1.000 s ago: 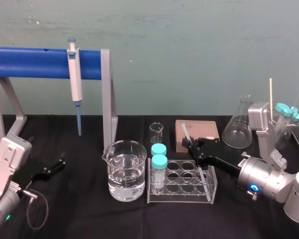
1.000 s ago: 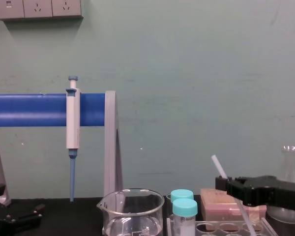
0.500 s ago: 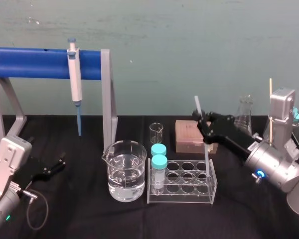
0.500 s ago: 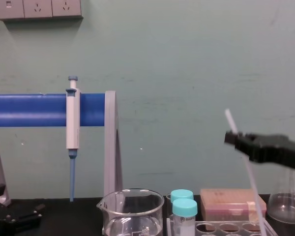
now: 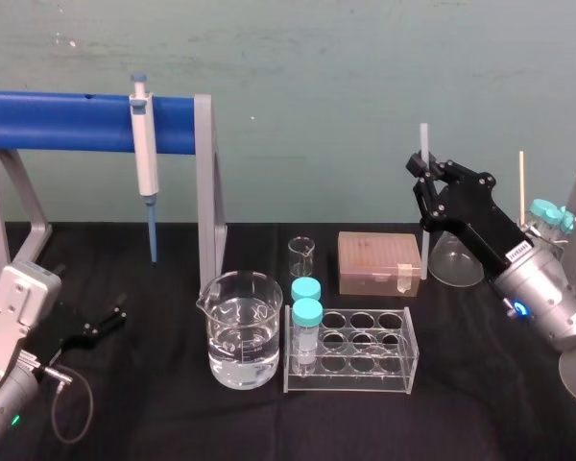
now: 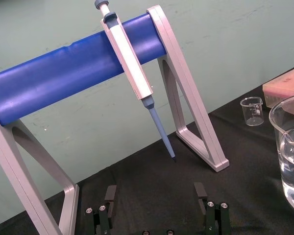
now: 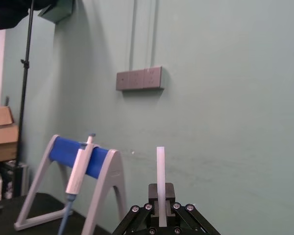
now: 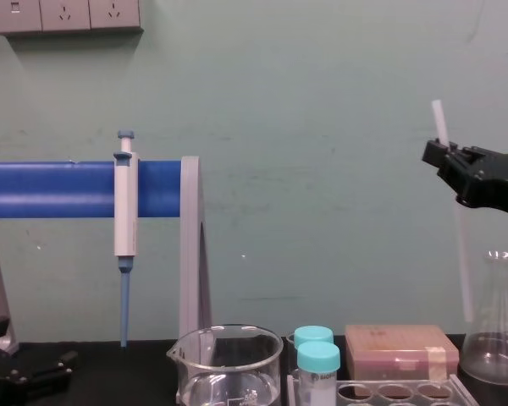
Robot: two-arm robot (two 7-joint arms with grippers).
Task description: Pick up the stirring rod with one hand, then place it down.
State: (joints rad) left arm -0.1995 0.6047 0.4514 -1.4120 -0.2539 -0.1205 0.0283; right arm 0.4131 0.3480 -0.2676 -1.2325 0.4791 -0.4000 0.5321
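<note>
Right pincer (image 5: pixel 426 182), at the upper right of the head view, is clenched on the stirring rod (image 5: pixel 424 240) near the rod's top, so a short end sticks up above the fingers and the long part hangs below. The rod is nearly upright and lifted clear of the counter (image 5: pixel 173 403); its lower end hangs in the air just above the right end of a brown box (image 5: pixel 379 261). In the chest view the right pincer (image 8: pixel 444 156) sits at the upper right edge, and the stirring rod (image 8: pixel 462 254) slants a little, its lower end just left of the neck of a glass flask (image 8: pixel 491 338). From the right wrist, the rod (image 7: pixel 160 166) rises straight out of the closed fingers against the green wall.

Below the rod, toward the middle of the head view, stand a clear tube rack (image 5: pixel 355 351) with two turquoise-capped vials (image 5: pixel 306 312) at its left end, a large beaker of water (image 5: pixel 240 331) and a small empty beaker (image 5: pixel 301 257). At the upper left, a pipette (image 5: pixel 146 154) hangs on a blue bar stand (image 5: pixel 67 120).

Left pincer (image 5: pixel 101 322) rests low on the counter at the lower left, its fingers (image 6: pixel 110 193) spread apart and gripping nothing.
</note>
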